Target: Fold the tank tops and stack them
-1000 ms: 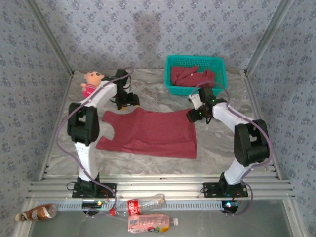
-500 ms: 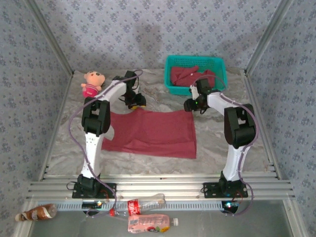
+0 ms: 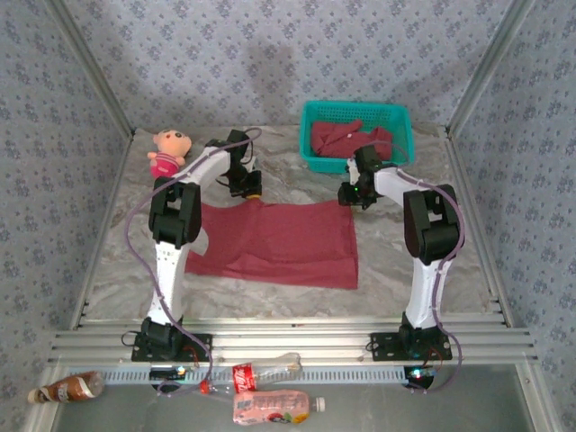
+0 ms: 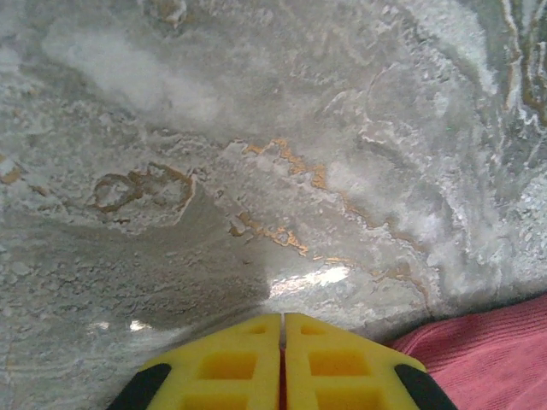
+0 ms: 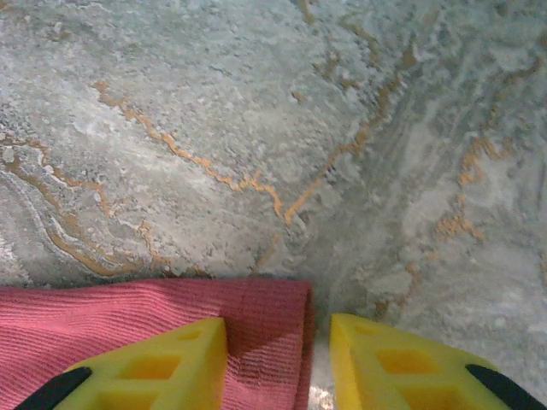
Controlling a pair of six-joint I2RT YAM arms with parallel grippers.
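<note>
One maroon tank top (image 3: pixel 270 243) lies spread flat on the marble table, and more tank tops (image 3: pixel 346 137) are heaped in the teal basket. My left gripper (image 3: pixel 246 189) is down at the spread top's far edge, near its middle. Its yellow fingers (image 4: pixel 231 359) are shut, with a thin red sliver of cloth pinched between them and more cloth (image 4: pixel 491 342) just to the right. My right gripper (image 3: pixel 353 195) is at the far right corner. In the right wrist view the right gripper (image 5: pixel 276 323) is open, with the tank top's corner (image 5: pixel 265 316) lying between its fingers.
The teal mesh basket (image 3: pixel 355 108) stands at the back right, close behind my right gripper. A pink plush doll (image 3: pixel 166 151) sits at the back left. Bottles (image 3: pixel 270 405) lie below the table's near rail. Aluminium posts frame both sides.
Both arms reached further to the tank top's far edge. The left jaws closed fully. The right jaws narrowed around the corner.
</note>
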